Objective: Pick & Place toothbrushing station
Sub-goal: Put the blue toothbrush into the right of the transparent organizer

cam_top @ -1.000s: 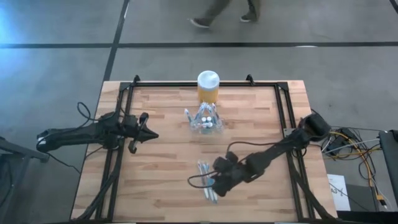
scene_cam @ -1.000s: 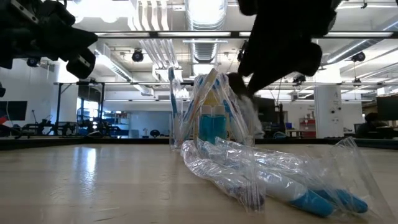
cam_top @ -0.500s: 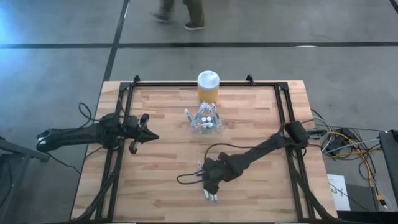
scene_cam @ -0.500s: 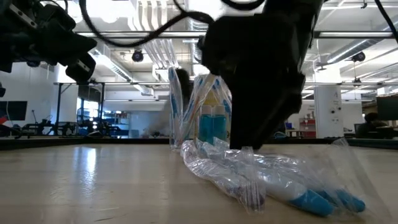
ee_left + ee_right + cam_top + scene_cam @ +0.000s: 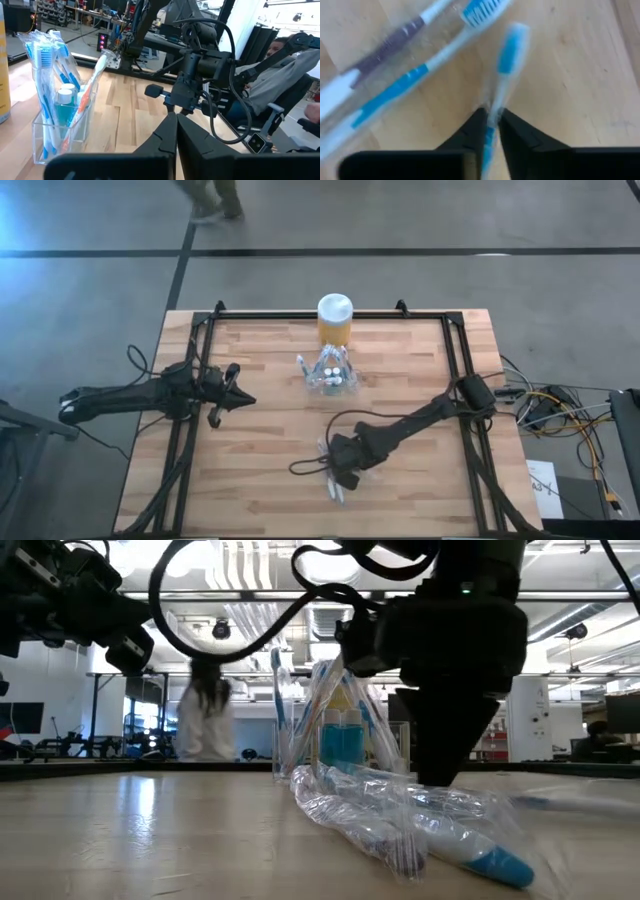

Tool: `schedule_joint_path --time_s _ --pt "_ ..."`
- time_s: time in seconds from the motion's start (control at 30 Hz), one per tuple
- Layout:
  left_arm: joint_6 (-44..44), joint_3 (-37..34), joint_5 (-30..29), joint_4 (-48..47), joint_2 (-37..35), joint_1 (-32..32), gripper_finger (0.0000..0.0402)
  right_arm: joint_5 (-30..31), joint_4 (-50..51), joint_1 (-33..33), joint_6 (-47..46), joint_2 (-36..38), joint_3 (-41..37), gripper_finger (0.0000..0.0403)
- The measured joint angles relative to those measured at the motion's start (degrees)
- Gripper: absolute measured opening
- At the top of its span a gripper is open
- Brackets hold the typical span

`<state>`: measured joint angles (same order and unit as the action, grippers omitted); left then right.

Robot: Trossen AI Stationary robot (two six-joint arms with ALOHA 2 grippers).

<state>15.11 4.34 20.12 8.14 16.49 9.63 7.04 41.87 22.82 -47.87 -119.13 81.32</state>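
Your right gripper (image 5: 490, 122) is down at the table's near-middle area, over a clear bag of toothbrushes (image 5: 430, 825). Its jaws stand narrow, pinched on the handle of a single blue-and-white toothbrush (image 5: 506, 65); the handle runs between the two fingers (image 5: 465, 135) and the brush head points forward, away from the jaws. Just beside the jaws, on the wooden table (image 5: 260, 470), lie two more toothbrushes inside the bag, crossing ahead of the fingertips at an angle.

The toothbrushing station (image 5: 328, 376) sits well apart from the right jaws, farther back on the table. It is a low clear plastic holder, upright, carrying several blue toothbrushes and two small bottles with white caps. It stands just in front of the yellow jar (image 5: 334, 322) with its white lid.

Your left gripper (image 5: 240, 397) hangs above the table on the left side, clear of the surface. Its jaws are closed together with nothing between them. The station (image 5: 57, 125) lies ahead of these jaws and off to one side, apart from them.

A person (image 5: 205, 720) shows, blurred, in the room beyond the table.
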Motion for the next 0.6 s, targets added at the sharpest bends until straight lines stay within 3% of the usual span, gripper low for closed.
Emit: schedule_joint_path --time_s 0.07,0.3,0.6 --pt "0.0 0.0 0.0 0.0 0.0 0.0 0.0010 0.0 0.9 0.1 0.5 0.0 0.0 0.0020" --pt "-0.1 0.0 0.0 0.0 0.0 0.0 0.0011 0.8 2.0 0.3 2.7 1.0 0.0 0.0014" --pt "-1.2 0.0 0.0 1.0 0.0 0.0 0.0013 14.0 1.3 2.6 6.7 12.4 0.2 0.0007"
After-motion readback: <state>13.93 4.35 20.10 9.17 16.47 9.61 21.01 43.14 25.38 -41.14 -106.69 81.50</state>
